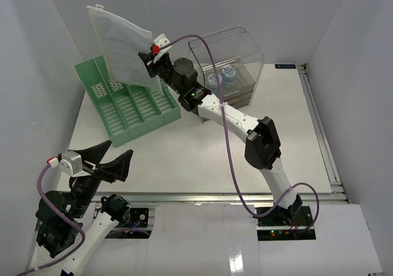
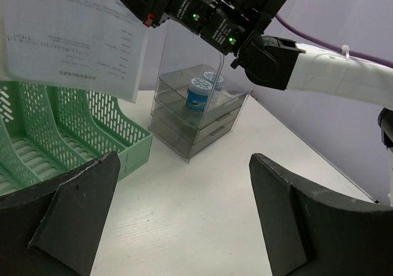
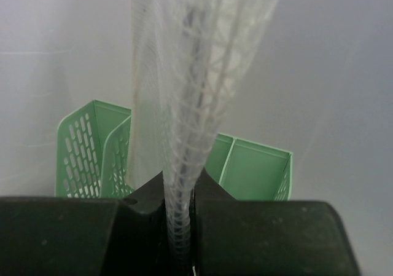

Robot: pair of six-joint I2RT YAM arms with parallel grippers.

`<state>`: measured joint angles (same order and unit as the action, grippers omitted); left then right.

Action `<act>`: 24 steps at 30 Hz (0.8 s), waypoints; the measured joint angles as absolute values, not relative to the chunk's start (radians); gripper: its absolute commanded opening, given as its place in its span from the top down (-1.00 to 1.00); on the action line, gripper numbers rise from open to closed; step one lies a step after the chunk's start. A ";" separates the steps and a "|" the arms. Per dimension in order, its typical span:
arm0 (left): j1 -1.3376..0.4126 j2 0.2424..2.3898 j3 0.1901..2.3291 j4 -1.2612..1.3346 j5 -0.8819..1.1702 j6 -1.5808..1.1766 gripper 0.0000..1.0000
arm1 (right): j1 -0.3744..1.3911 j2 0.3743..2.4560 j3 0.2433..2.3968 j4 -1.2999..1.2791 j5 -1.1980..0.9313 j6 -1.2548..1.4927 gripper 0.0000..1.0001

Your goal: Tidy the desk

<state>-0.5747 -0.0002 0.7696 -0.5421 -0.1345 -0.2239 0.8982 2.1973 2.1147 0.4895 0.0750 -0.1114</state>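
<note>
The desk [image 1: 209,147] is a large white tabletop with a metal rail along its front edge. My right gripper [image 1: 149,63] is shut on a white mesh document pouch [image 1: 121,42] holding printed sheets, and holds it upright in the air above the green slotted file rack [image 1: 126,104]. In the right wrist view the pouch [image 3: 184,104] is pinched between the jaws, with the rack [image 3: 252,165] behind. In the left wrist view the pouch [image 2: 67,36] hangs over the rack [image 2: 73,134]. My left gripper [image 1: 113,159] is open and empty, high over the desk's front left.
A clear plastic drawer box [image 1: 230,73] stands at the back centre, with two round blue-lidded containers [image 1: 222,75] inside it; it also shows in the left wrist view [image 2: 196,113]. White walls close in the left, back and right sides.
</note>
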 measured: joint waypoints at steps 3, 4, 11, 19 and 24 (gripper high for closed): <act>-0.575 -0.001 0.770 -0.559 -0.136 -0.228 -0.96 | 0.898 2.208 2.115 0.489 0.074 -0.103 0.85; -0.575 -0.001 0.770 -0.564 -0.136 -0.230 -0.96 | 0.897 2.208 2.114 0.490 0.073 -0.096 0.85; -0.575 -0.001 0.773 -0.587 -0.143 -0.242 -0.96 | 0.901 2.207 2.112 0.498 0.057 -0.038 0.85; -0.575 -0.001 0.815 -0.599 -0.159 -0.273 -0.96 | 0.935 2.207 2.078 0.497 0.037 0.001 0.85; -0.575 -0.001 0.832 -0.599 -0.178 -0.290 -0.96 | 0.950 2.207 2.065 0.510 0.038 0.009 0.85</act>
